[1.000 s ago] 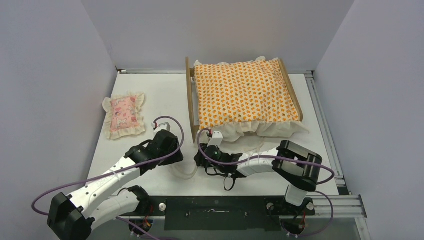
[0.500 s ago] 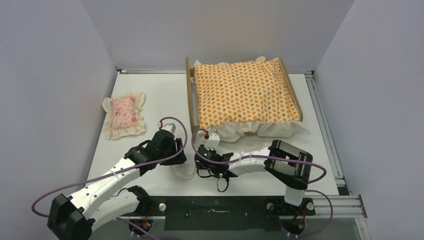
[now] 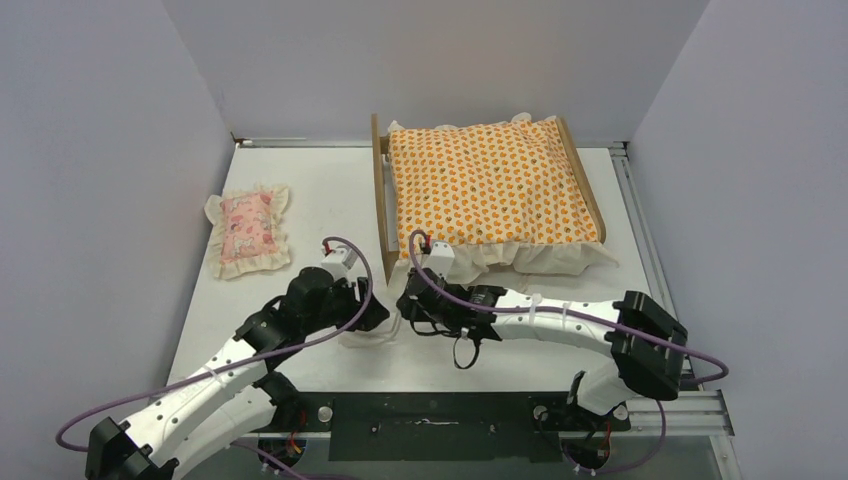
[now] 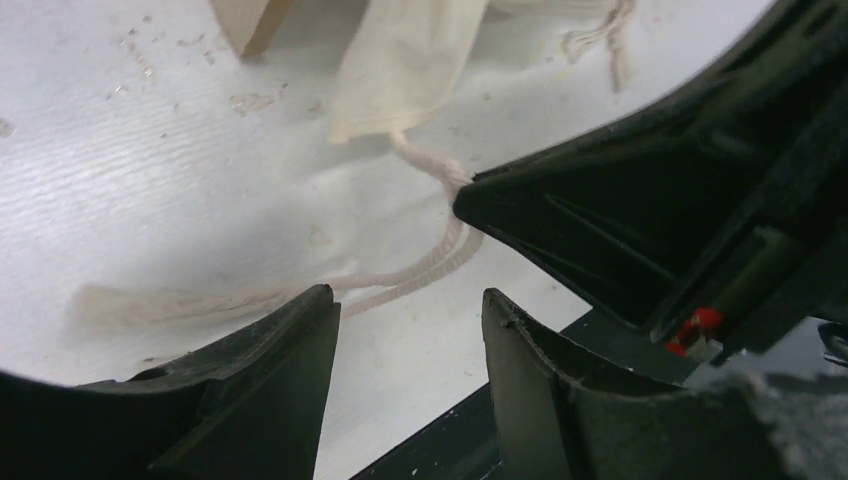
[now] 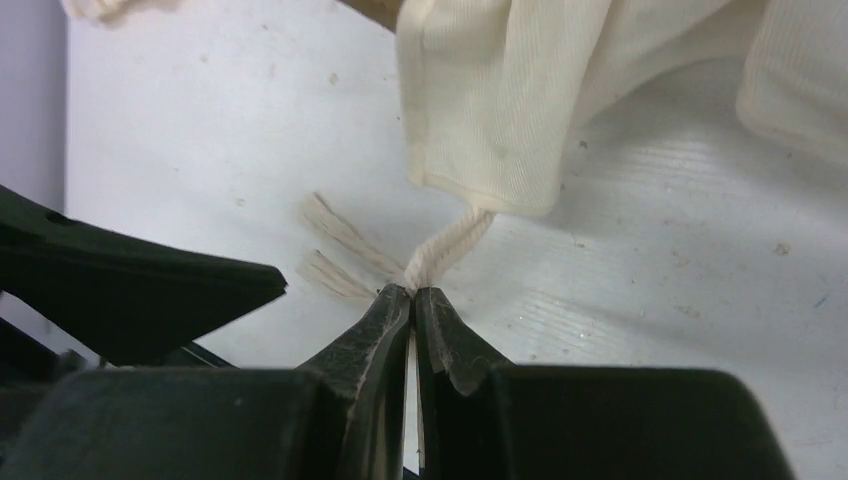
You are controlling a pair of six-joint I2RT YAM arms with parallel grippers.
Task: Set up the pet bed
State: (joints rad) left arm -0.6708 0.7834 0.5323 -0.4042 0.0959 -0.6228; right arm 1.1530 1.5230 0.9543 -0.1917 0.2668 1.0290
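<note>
The pet bed stands at the back of the table, its plywood side rails showing. The orange-patterned cushion lies in it and hides its base. The cushion's cream ruffle spills over the near end. My right gripper is shut on a cream cord that comes out of the cream fabric, low over the table. My left gripper is open and empty just left of it, its fingertips by the cord's loose frayed end.
The small pink frilled pillow lies at the left of the table. A corner of the bed's wood is just beyond the cord. The black base rail runs along the near edge. Grey walls close in both sides.
My left gripper has moved slightly right and up, still beside the right gripper. The right arm has stretched out, its elbow swinging right, while its gripper stays near the ruffle's left corner.
</note>
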